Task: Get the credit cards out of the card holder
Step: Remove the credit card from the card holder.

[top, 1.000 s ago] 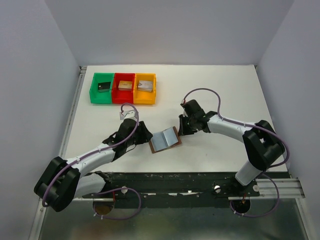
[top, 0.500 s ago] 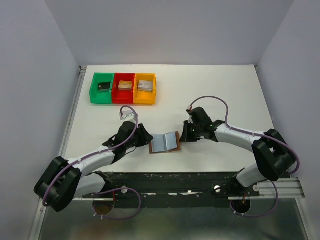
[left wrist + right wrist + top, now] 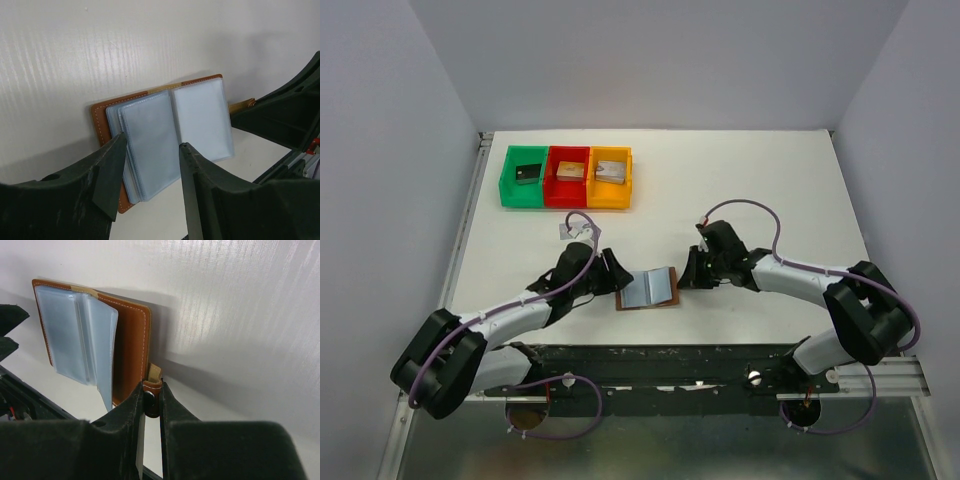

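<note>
Holding card holder (image 3: 650,288) open near table's (image 3: 770,180) near edge | right gripper (image 3: 151,402) clamping snap tab (image 3: 154,374) | left gripper (image 3: 150,165) jaws apart over sleeves (image 3: 150,135) | next, likely: pinching one of the credit cards free

Smooth brown stitched leather card holder (image 3: 131,342), glossy translucent plastic sleeves (image 3: 200,120), matt white table (image 3: 150,40)

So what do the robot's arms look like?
The left arm and right arm are white tubes with chunky black joints. A thin purple cable loops along each one. The left gripper and right gripper are black, each with two thick, dark fingers like a pincer.
</note>
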Robot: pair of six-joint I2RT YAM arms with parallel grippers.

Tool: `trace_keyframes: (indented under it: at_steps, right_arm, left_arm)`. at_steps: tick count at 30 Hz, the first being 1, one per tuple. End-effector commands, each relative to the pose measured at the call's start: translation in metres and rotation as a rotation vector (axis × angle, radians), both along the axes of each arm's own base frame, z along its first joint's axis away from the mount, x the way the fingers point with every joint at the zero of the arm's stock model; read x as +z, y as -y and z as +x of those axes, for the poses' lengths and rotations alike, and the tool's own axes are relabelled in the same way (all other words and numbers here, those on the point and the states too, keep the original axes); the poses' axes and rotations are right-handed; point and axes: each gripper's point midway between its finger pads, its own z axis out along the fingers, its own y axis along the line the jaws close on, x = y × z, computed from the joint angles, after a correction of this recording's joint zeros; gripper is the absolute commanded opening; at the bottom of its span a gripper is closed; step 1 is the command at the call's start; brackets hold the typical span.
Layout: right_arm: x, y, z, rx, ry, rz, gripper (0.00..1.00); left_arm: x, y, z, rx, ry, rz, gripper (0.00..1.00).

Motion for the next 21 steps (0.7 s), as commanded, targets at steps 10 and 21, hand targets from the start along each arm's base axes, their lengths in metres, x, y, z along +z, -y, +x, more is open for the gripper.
trace_keyframes:
  at_steps: [10,21]
  right_arm:
    - [0.003,-0.007,-0.004,0.006,0.003,0.072,0.0]
    - [0.003,-0.011,-0.005,0.021,-0.008,0.09,0.0]
  left_arm:
    - [-0.011,0.014,-0.013,-0.12,-0.051,0.004,0.58]
    - [-0.011,0.025,-0.012,-0.165,-0.055,-0.008,0.56]
